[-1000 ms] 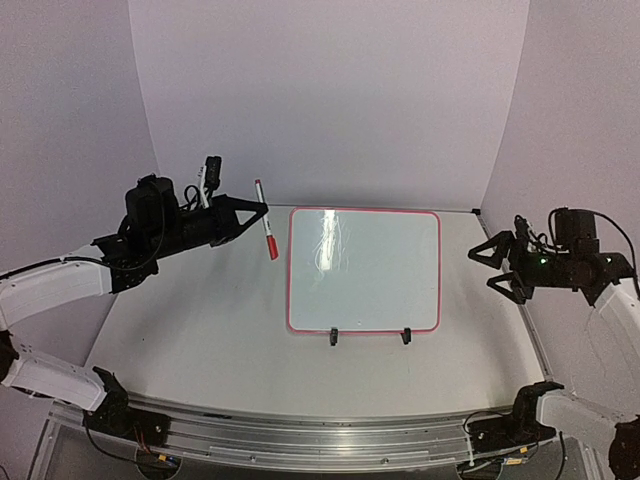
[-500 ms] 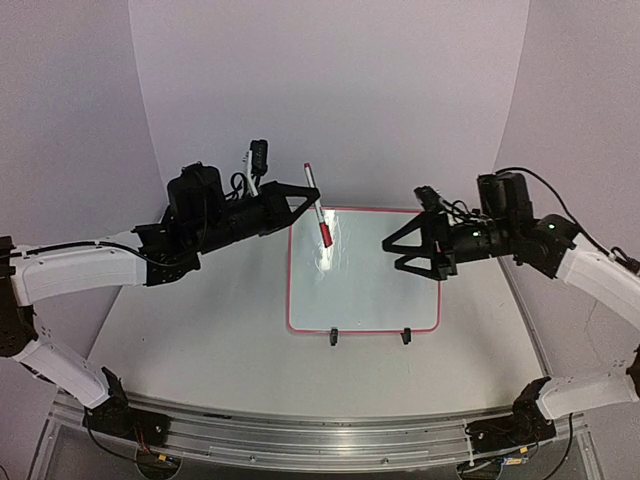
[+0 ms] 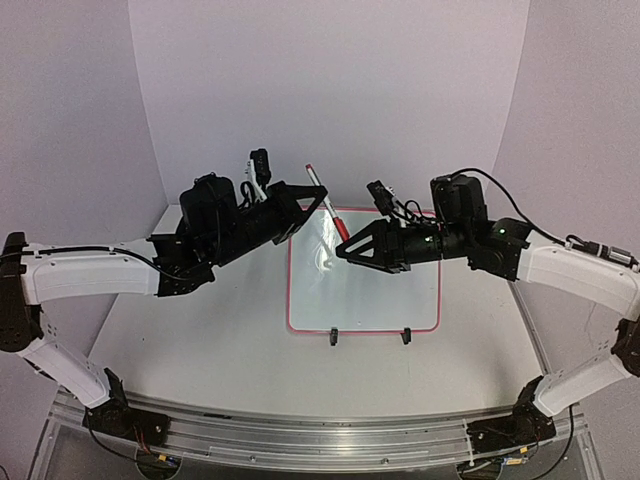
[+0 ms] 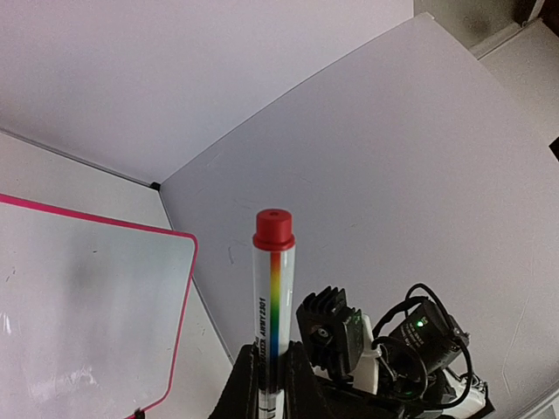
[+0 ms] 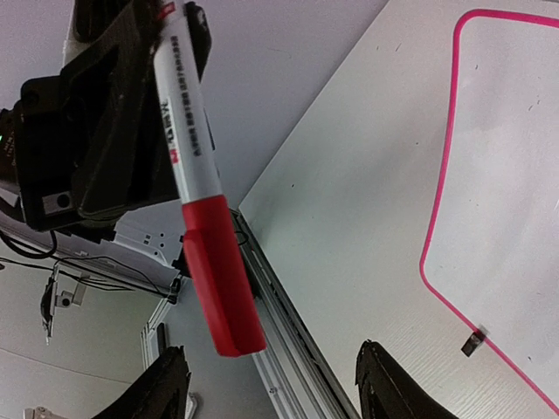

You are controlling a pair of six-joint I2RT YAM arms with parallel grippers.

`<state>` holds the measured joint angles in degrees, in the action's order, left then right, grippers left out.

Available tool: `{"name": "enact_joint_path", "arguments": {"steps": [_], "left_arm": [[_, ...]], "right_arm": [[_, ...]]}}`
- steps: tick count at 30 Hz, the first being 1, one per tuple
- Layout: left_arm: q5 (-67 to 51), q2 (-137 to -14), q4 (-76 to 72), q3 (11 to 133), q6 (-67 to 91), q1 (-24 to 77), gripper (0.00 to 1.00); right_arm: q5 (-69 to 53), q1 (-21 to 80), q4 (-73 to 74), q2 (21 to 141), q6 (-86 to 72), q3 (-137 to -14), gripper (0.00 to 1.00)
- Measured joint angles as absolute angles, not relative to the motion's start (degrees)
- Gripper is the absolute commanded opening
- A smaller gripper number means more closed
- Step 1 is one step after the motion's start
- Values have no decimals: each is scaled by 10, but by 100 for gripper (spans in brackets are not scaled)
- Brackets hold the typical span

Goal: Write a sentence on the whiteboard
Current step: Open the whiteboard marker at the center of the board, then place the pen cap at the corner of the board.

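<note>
1. My left pincer [image 3: 312, 203] clenches the marker [image 3: 322, 195]; the whiteboard [image 3: 365, 295] sits on the desk [image 3: 210, 340] at 12 o'clock.
2. My right pincer [image 5: 275, 388], released: centre on the red cap [image 5: 218, 279], clench, pull axially.

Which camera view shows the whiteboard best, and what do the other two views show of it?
The top view. Nearly the whole whiteboard lies in it, with both near corners; only its far edge is partly covered. The left wrist view shows only one end, the right wrist view only the other end.
</note>
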<state>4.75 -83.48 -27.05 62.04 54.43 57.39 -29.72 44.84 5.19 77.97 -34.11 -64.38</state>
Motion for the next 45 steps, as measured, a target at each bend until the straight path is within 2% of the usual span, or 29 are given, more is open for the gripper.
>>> {"name": "enact_joint_path", "arguments": {"steps": [6,11,13,16,17,18,19,26,33,37,45], "left_arm": [[47,-838,-270,620,563,575,0],[48,-838,-270,620,574,578,0],[48,-838,-268,620,576,578,0],[53,-838,-265,620,579,578,0],[54,-838,-264,620,580,578,0],[57,-838,-263,620,581,578,0],[60,-838,-261,620,583,578,0],[84,-839,-257,620,590,579,0],[187,-836,-226,624,569,596,0],[171,-835,-186,640,573,582,0],[343,-829,-177,672,570,427,0]], "right_arm": [[-270,449,50,803,-323,-658,61],[-271,451,27,818,-324,-682,52],[-272,451,20,821,-326,-688,44],[-272,451,11,822,-329,-690,26],[-271,451,8,822,-331,-690,11],[-272,451,7,822,-335,-690,2],[-272,451,6,823,-335,-690,0],[-295,451,-2,834,-343,-696,0],[-336,447,-34,865,-384,-701,0],[-334,448,-54,866,-393,-687,0],[-453,494,53,833,-395,-634,0]]}}
